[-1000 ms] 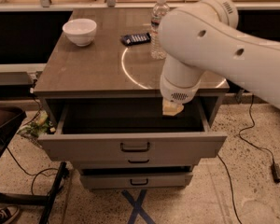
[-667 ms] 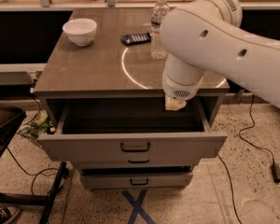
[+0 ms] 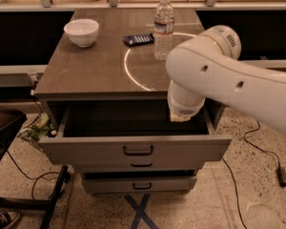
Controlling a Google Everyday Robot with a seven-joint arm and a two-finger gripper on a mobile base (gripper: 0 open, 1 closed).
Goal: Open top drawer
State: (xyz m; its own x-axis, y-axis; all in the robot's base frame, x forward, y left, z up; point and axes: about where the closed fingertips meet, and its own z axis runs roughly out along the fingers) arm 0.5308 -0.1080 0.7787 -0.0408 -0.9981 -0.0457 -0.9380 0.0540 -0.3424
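Observation:
The top drawer (image 3: 86,151) is pulled out from under the brown tabletop, and its deep grey interior (image 3: 119,123) shows. Its wide front panel carries a small dark loop handle (image 3: 137,150) at the centre. My white arm (image 3: 214,75) reaches in from the right. My gripper (image 3: 181,115) hangs at the arm's end over the right part of the drawer's interior, above and right of the handle and apart from it.
Two narrower grey drawers (image 3: 141,165) (image 3: 141,185) sit shut below. On the tabletop (image 3: 86,70) stand a white bowl (image 3: 81,32), a dark wrapped snack bar and a water bottle (image 3: 163,28). Cables lie on the floor at the right (image 3: 257,147), and a black stand stands at the left (image 3: 5,132).
My arm has shifted lower and to the right, uncovering the water bottle. The gripper end has sunk a little toward the drawer's opening. The drawer stays open as before.

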